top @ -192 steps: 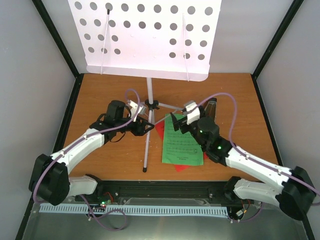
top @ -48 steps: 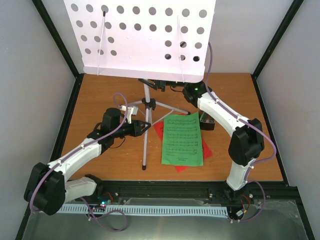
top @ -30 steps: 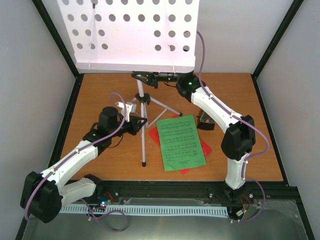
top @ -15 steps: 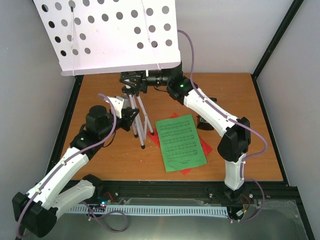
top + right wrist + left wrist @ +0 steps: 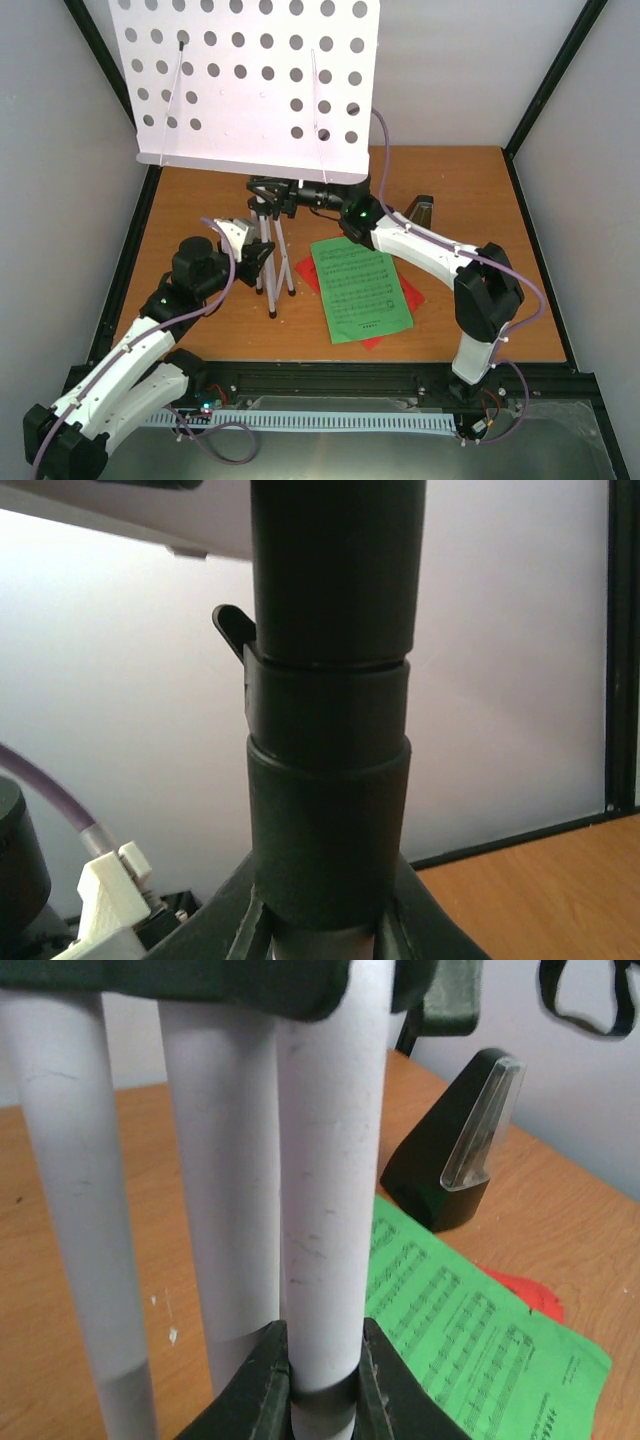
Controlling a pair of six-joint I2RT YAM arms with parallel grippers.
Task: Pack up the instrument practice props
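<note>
Seen from my remote console, both arms grip the music stand [image 5: 250,80] upright over the left half of the table [image 5: 442,339]. The left gripper [image 5: 325,1385] is clamped on one of the silver legs [image 5: 272,285], which sit close together and nearly parallel. The right gripper [image 5: 265,190] appears closed around the black collar [image 5: 328,810] just beneath the perforated desk, though the wrist view cuts off most of its fingertips. The metronome [image 5: 421,212] stands upright just behind the right forearm, beyond the green sheet [image 5: 360,290], which lies flat over the red sheet [image 5: 410,297] beside the stand's feet.
</note>
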